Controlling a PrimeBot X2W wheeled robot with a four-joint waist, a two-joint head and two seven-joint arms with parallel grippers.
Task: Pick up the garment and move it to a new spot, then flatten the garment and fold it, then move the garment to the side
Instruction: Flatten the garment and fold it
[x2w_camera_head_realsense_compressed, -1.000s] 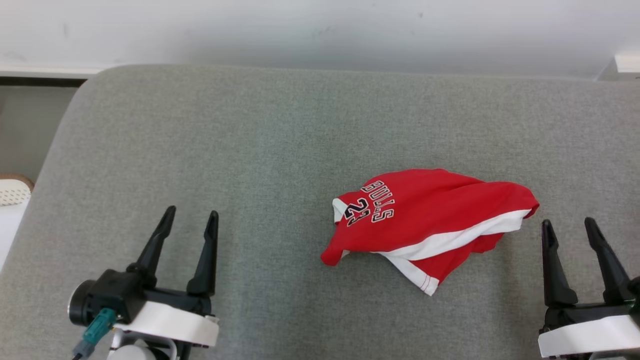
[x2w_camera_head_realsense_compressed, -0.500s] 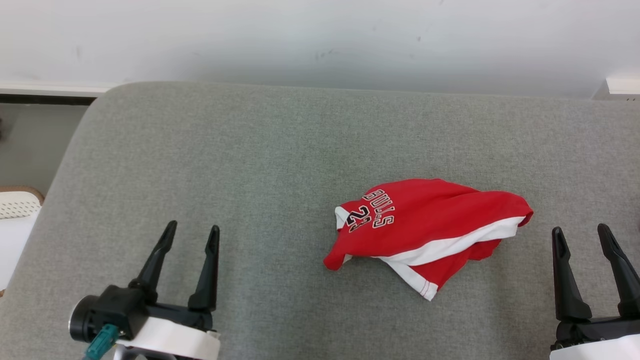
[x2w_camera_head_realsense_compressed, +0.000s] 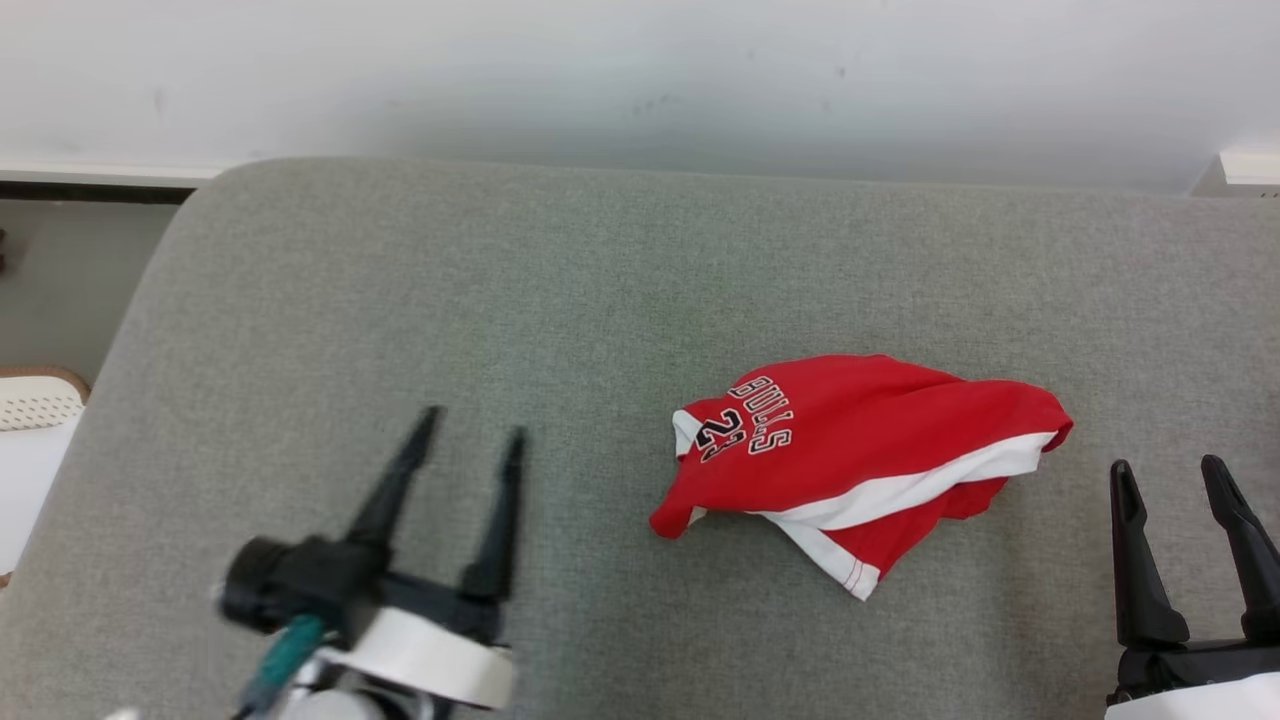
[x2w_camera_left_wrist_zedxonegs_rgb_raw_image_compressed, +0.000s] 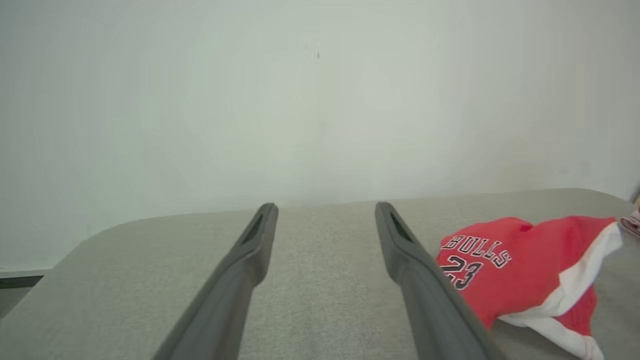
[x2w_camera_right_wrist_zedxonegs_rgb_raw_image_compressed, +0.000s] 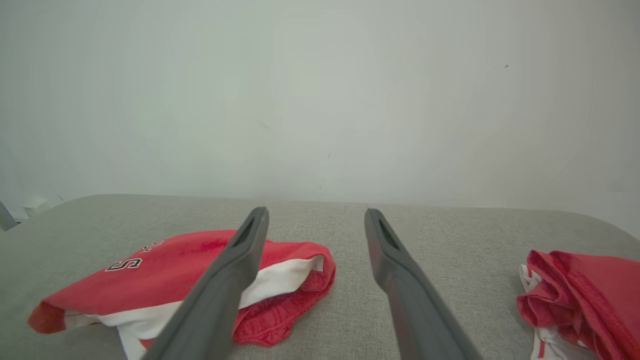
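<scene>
The garment (x2w_camera_head_realsense_compressed: 860, 460) is a red jersey with white trim and "BULLS 23" lettering, lying crumpled on the grey padded surface (x2w_camera_head_realsense_compressed: 560, 300), right of centre. My left gripper (x2w_camera_head_realsense_compressed: 473, 424) is open and motion-blurred, a hand's width to the garment's left with nothing between its fingers. In the left wrist view the garment (x2w_camera_left_wrist_zedxonegs_rgb_raw_image_compressed: 525, 270) lies just right of the open left gripper (x2w_camera_left_wrist_zedxonegs_rgb_raw_image_compressed: 326, 207). My right gripper (x2w_camera_head_realsense_compressed: 1166, 465) is open at the lower right, just off the garment's right end. In the right wrist view the garment (x2w_camera_right_wrist_zedxonegs_rgb_raw_image_compressed: 175, 270) lies partly behind the left finger of the right gripper (x2w_camera_right_wrist_zedxonegs_rgb_raw_image_compressed: 315, 212).
A second crumpled red and white cloth (x2w_camera_right_wrist_zedxonegs_rgb_raw_image_compressed: 575, 295) lies on the surface to the right of my right gripper. A white wall (x2w_camera_head_realsense_compressed: 640, 70) runs behind the surface. The surface's rounded left edge drops off beside a white perforated object (x2w_camera_head_realsense_compressed: 35, 400).
My left gripper has moved right and forward toward the garment, still open. The head camera shifted slightly earlier; the right gripper and the garment stay put.
</scene>
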